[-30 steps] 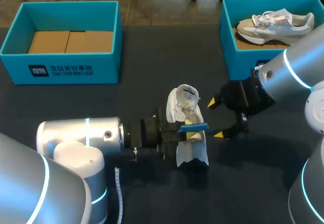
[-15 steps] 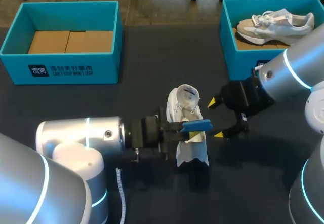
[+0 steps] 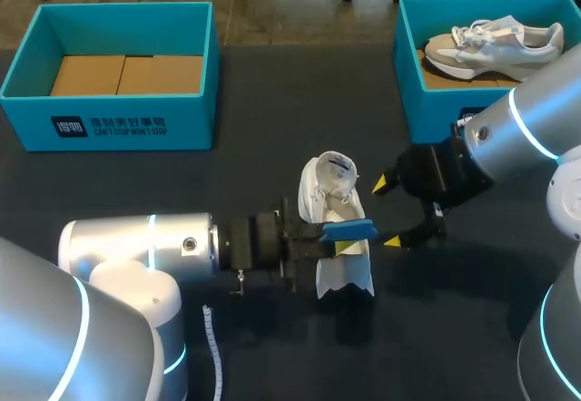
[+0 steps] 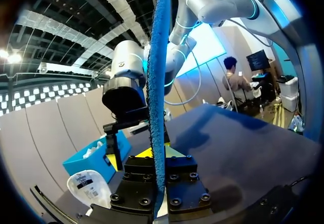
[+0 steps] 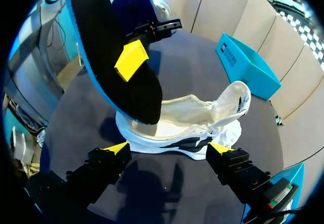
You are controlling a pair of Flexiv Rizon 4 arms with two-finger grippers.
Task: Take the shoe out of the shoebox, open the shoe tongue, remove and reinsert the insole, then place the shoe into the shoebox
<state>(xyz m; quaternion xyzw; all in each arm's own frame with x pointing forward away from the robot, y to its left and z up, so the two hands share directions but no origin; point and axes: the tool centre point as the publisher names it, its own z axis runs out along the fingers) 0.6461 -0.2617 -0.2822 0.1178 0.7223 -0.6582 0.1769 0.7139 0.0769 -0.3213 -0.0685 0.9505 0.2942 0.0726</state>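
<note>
A white shoe (image 3: 330, 203) lies on the dark table near the middle, its opening spread wide (image 5: 195, 117). My left gripper (image 3: 334, 235) is shut on the insole (image 3: 348, 229), which is blue on top and black underneath (image 5: 109, 51). It holds the insole upright above the shoe, edge-on (image 4: 158, 102) in the left wrist view, and the lower end reaches the shoe's opening. My right gripper (image 3: 390, 212) stands open just right of the shoe, its yellow tips (image 5: 168, 148) spaced along that side of it, not touching it.
An open teal shoebox (image 3: 109, 124) stands at the back left with a cardboard liner. A second teal box (image 3: 413, 83) at the back right holds another pale shoe (image 3: 495, 43).
The left arm has drawn back slightly to the left, and the insole shifted a little with it. The right arm and the shoe have not moved.
</note>
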